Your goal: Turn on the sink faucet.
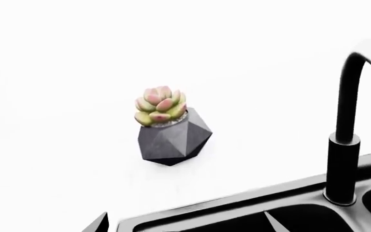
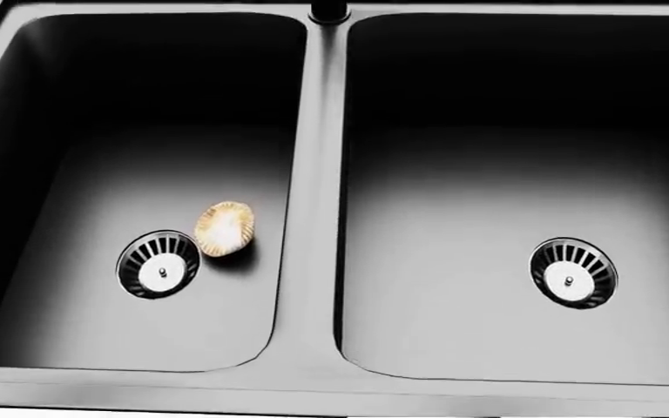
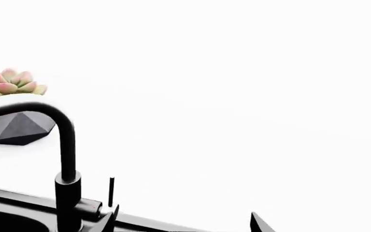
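Fingers (image 3: 111, 220) barely visible as dark tips at the frame bottom, spread apart near the black cylindrical faucet post (image 3: 67, 193) at lower left, presumably aimed at its lever; left fingers also spread apart.

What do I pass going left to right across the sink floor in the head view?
Left basin's drain → shell-like tan object touching the drain's right side → central divider ridge → right basin's drain.
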### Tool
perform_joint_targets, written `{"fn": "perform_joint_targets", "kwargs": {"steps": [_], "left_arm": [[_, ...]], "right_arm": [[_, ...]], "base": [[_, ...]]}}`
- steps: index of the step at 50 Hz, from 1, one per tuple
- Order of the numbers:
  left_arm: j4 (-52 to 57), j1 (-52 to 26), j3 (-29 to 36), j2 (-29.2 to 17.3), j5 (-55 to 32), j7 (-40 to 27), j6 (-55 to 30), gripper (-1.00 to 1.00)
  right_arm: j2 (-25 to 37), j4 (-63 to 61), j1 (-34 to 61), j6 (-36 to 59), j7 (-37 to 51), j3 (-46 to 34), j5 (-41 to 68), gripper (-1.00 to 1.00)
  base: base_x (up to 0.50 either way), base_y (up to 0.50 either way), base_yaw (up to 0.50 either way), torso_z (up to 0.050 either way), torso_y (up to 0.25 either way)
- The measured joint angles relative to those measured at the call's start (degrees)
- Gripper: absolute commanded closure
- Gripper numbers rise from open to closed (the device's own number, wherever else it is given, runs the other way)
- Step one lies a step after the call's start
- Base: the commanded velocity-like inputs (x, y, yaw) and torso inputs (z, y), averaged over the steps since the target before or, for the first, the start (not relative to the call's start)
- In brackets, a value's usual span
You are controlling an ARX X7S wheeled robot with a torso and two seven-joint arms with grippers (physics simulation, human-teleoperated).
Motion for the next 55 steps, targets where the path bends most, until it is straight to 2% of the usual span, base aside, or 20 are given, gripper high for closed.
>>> {"fn": "perform_joint_targets", "kwargs": {"steps": [55], "left_arm": [[0.6, 2.5, -0.8, -0.9, -1.0, -0.8, 0.0, -1.0]], "right_arm": [[-0.2, 0.8, 0.3, 1.1, -0.2, 1.4, 2.0, -1.0]], "base": [[0.27, 0.0, 0.0, 0.0, 0.0]]}}
